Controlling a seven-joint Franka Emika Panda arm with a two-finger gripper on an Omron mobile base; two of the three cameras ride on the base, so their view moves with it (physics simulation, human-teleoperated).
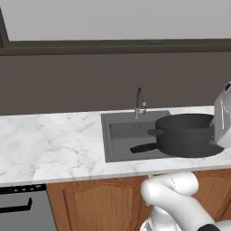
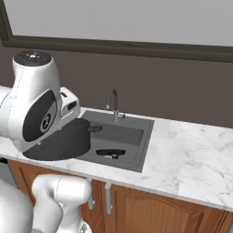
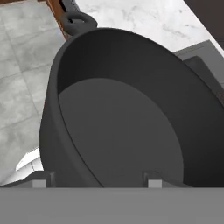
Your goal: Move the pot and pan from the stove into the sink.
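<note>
Left base view: the sink (image 1: pixel 118 135) holds the pan (image 1: pixel 145 147); the pot (image 1: pixel 187 134) hangs over its right edge, its rim clamped by the gripper (image 3: pixel 97 179). Carry it left, clear of the faucet (image 1: pixel 140 101), lower level, then release.

Pot at the sink's edge, pan in the basin

The dark grey, straight-sided pot (image 1: pixel 188 135) sits upright over the sink's (image 1: pixel 118 135) right rim, empty, side handle toward the faucet. The black pan's (image 1: pixel 143 148) handle shows low inside the sink, beside the pot.
</note>
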